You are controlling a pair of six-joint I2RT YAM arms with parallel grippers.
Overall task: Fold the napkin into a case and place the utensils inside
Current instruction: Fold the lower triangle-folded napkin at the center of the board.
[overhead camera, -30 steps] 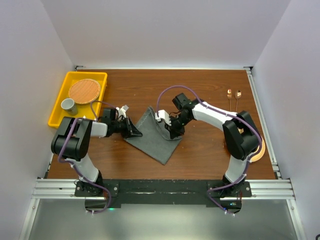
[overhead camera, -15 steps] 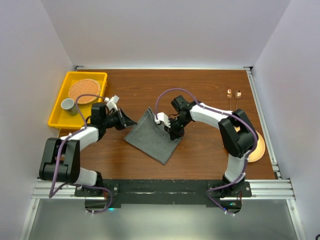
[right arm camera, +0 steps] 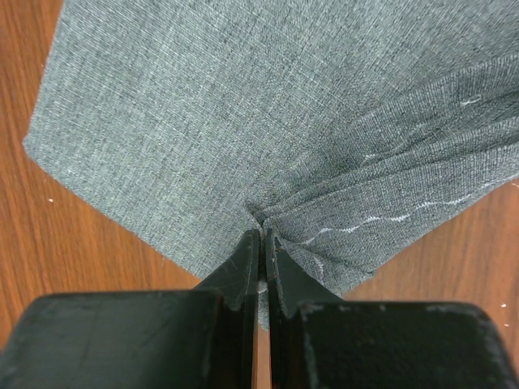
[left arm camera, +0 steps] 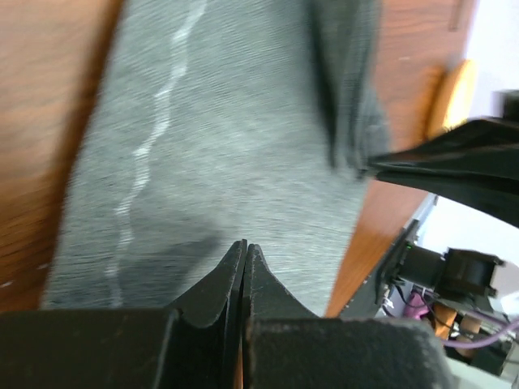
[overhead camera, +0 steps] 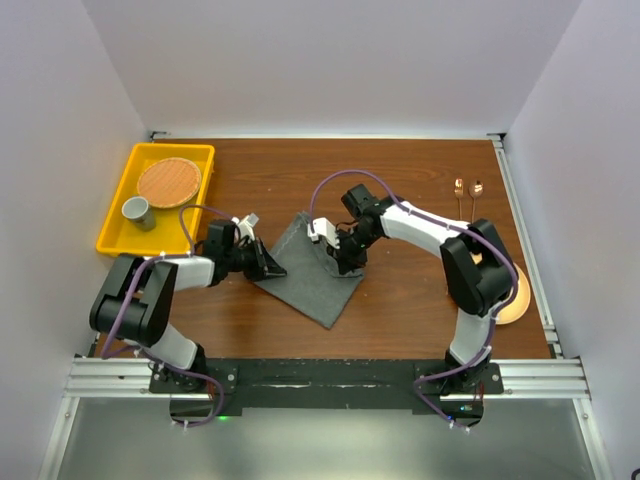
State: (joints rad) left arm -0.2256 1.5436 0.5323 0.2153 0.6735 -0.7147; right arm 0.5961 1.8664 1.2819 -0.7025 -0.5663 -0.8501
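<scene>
The dark grey napkin [overhead camera: 312, 272] lies partly folded on the brown table between the arms. My right gripper [overhead camera: 341, 262] is shut on its right edge. In the right wrist view the cloth [right arm camera: 203, 121] puckers into folds at the gripper [right arm camera: 261, 235], with fabric pinched between the jaws. My left gripper [overhead camera: 268, 268] sits at the napkin's left edge. In the left wrist view the left gripper [left arm camera: 245, 245] is shut, with its tips over the cloth [left arm camera: 227, 146] and nothing visible between them. Two copper utensils [overhead camera: 466, 190] lie at the far right. No case is formed.
A yellow tray [overhead camera: 120, 210] at the far left holds a woven round mat [overhead camera: 168, 182] and a small grey cup [overhead camera: 137, 211]. A yellow-orange plate [overhead camera: 512, 298] lies at the right, partly under the right arm. A rail runs along the table's right edge [overhead camera: 525, 230].
My left gripper moved only a little, staying at the napkin's left edge. My right gripper kept its hold and shifted only slightly.
</scene>
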